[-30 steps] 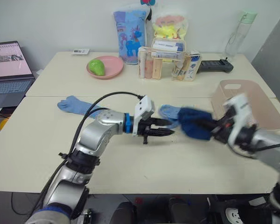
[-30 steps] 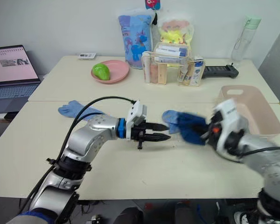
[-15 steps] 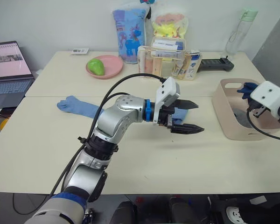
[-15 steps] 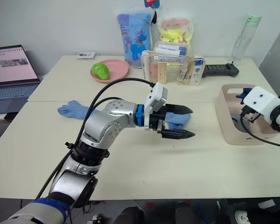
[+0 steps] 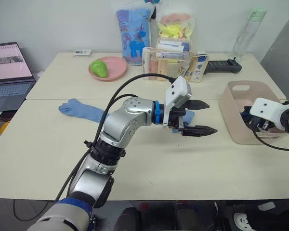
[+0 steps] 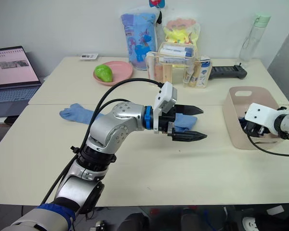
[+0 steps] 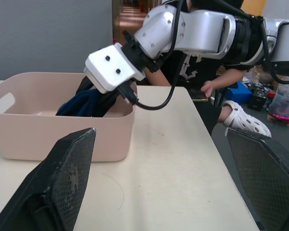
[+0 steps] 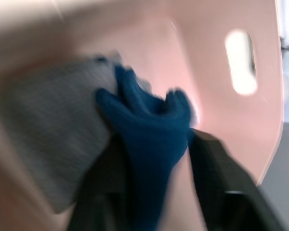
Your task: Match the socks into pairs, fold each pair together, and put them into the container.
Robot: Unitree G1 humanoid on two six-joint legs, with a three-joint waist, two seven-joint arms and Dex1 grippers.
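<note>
The pale pink container (image 5: 233,126) stands at the table's right end. My right gripper (image 8: 154,140) is lowered inside it, opening around the folded navy socks (image 8: 151,144), which hang beside a grey sock (image 8: 53,120) on the container's floor. My left gripper (image 5: 211,117) hovers open over the middle of the table, pointing at the container with nothing between its fingers. Partly hidden under it lies a light blue sock (image 5: 187,117). Another light blue sock (image 5: 79,109) lies flat at the left. In the left wrist view the navy socks (image 7: 89,103) show above the container's rim (image 7: 62,115).
At the back of the table stand a pink plate (image 5: 116,72) with a green fruit (image 5: 99,69), a rack of bottles (image 5: 173,61), two printed bags, a water bottle (image 5: 248,33) and a black device (image 5: 222,68). A laptop (image 5: 9,72) sits off to the left.
My right gripper carried the navy socks across to the container and has now dropped below its rim. My left gripper rose, opened and reached further right.
</note>
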